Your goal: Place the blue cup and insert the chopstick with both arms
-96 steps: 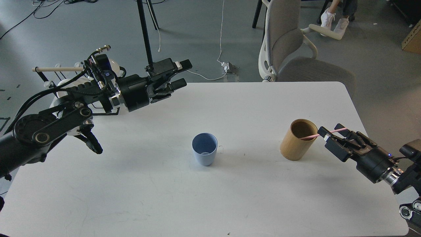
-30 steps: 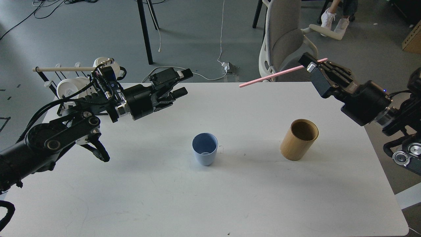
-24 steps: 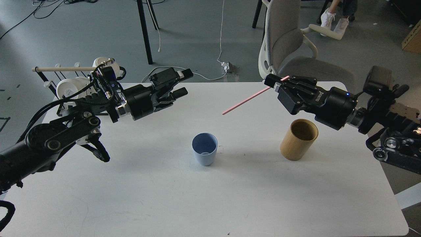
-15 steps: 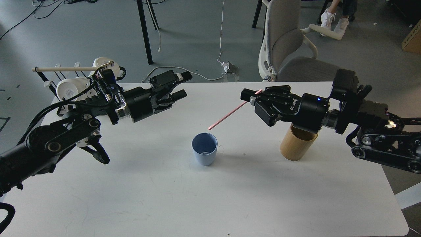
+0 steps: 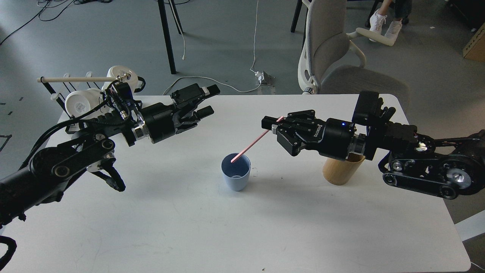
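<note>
Over the blue cup (image 5: 235, 175), the right tool (image 5: 273, 124) holds the chopstick (image 5: 251, 144).

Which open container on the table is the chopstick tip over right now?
The blue cup at table centre: the pink chopstick slants down from the right gripper to its rim. The bamboo holder sits farther right, partly behind that arm.

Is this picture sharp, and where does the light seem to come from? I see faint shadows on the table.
Head view: mostly sharp; the chopstick and blue cup have crisp edges. Light is soft and diffuse: shadows under both arms and right of the cup on the table are pale and blurred. No strong glare; the right gripper stays dark, but its detail is clear to see.
</note>
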Motion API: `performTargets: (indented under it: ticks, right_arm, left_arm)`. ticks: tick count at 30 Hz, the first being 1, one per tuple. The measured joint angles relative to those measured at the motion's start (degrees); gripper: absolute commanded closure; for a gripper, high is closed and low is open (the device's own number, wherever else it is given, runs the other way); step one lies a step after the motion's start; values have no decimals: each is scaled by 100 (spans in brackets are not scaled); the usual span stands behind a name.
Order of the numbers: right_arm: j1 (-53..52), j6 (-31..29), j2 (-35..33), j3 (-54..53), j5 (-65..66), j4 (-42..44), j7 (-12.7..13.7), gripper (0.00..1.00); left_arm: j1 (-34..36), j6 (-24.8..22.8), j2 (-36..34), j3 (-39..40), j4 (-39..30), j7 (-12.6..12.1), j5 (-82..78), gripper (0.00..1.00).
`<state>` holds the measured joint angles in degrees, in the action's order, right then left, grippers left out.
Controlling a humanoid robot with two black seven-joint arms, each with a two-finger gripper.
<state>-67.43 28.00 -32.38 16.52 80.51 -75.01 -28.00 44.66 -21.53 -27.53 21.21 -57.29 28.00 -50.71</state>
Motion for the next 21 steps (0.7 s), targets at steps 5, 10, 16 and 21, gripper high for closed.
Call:
performTargets:
  ticks: [5,10,16,21]
  right_arm:
    - [103,0,226,-2,-11,258,0,69]
    - [175,0,426,-17,-42,397,0,52]
    - [236,0,514,-213,-198,368,0,25]
    - [248,0,383,-968,-1163,9,0,17]
  left_arm:
    - [-1,0,9,5,1,0,0,4]
    - [-1,0,7,6,3,0,1,4]
    - [-1,0,2,7,3,0,0,4]
    - [-1,-2,2,7,2,0,7,4]
